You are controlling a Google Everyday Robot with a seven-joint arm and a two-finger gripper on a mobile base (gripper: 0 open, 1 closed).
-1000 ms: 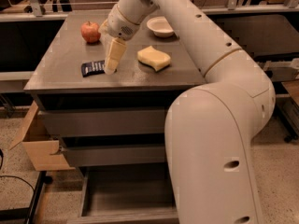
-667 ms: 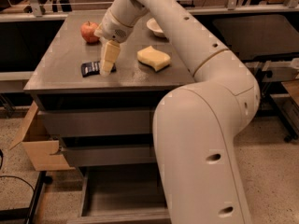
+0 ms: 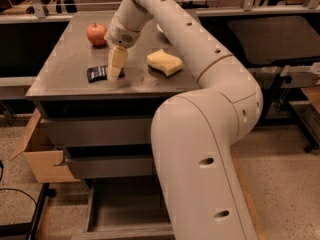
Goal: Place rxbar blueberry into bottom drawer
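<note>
The rxbar blueberry point(image 3: 97, 73) is a small dark flat bar with white lettering, lying on the grey cabinet top point(image 3: 65, 69) near its front left. My gripper point(image 3: 115, 75) points down from the arm and sits over the bar's right end, touching or just above it. The bottom drawer point(image 3: 125, 204) is pulled out near the floor, its dark tray showing, partly hidden behind my arm.
A red apple point(image 3: 96, 34) stands at the back left of the top. A pale yellow wavy sponge point(image 3: 164, 62) lies to the right of the gripper. An open cardboard box point(image 3: 42, 154) stands left of the cabinet. Two upper drawers point(image 3: 95, 131) are closed.
The gripper has moved a little to the left and down, closer over the bar's right end. The arm has swung to the left. The bar has not moved.
</note>
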